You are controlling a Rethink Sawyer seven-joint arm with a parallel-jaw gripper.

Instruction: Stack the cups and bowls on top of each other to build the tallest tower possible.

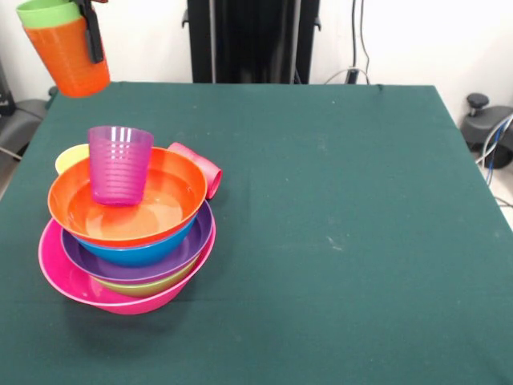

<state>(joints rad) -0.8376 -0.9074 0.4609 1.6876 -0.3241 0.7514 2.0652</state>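
Up at the top left corner, the gripper (pixel 94 32) is clamped on the rim of an orange cup (pixel 72 60), one black finger down its outer wall, and a green cup (pixel 48 11) sits nested inside it. The pair hangs tilted, high above the table (pixel 337 200), probably to clear the pile before coming down. Below, the tower (pixel 128 241) stands near the left edge: a pink bowl (pixel 68 281) at the base, then green, purple, blue, and an orange bowl (pixel 160 172) on top with an upright purple cup (pixel 120 164) inside. A pink cup (pixel 200 164) lies on its side behind the pile, and a yellow cup (pixel 70 158) peeks out beside it. Everything is glossy tapered plastic, slippery; the cloth is matte green.
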